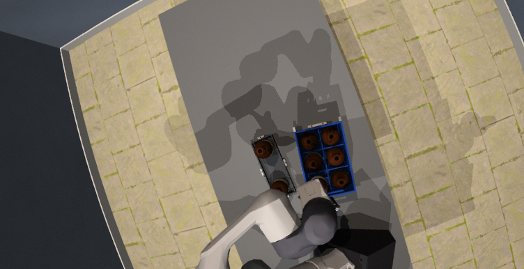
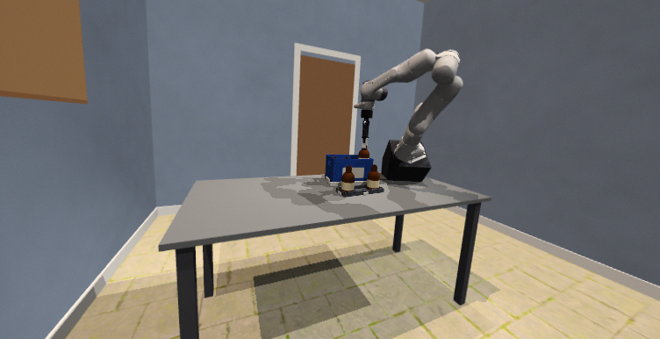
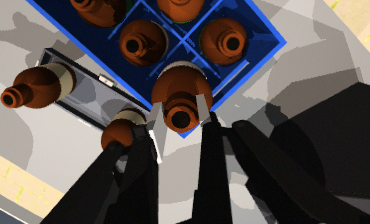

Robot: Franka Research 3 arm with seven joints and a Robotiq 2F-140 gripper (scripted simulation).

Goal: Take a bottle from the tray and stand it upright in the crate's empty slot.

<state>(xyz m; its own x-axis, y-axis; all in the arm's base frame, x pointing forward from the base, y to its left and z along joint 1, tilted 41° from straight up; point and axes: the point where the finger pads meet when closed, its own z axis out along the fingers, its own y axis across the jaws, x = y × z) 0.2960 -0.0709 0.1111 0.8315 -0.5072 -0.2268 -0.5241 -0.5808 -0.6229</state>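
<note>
One brown bottle (image 3: pixel 181 95) clamped by the neck in the tool (image 3: pixel 179 116), over the crate's corner slot.

Two dark fingers fill the near part of the wrist view, their pale pads pressed on either side of the bottle's neck, so the tool is grasping that bottle. The bottle hangs upright with its lower body inside the blue crate (image 1: pixel 349 164), in the corner cell nearest the robot's black base (image 2: pixel 418 172); whether it touches the crate floor cannot be told. Just beside the crate stands the dark tray (image 3: pixel 84 97) with two more bottles, one at each end (image 1: pixel 263 148) (image 1: pixel 279 185). Beyond the held bottle, five bottles fill the other crate cells. All of it rests on the grey bench (image 2: pixel 240 212).
</note>
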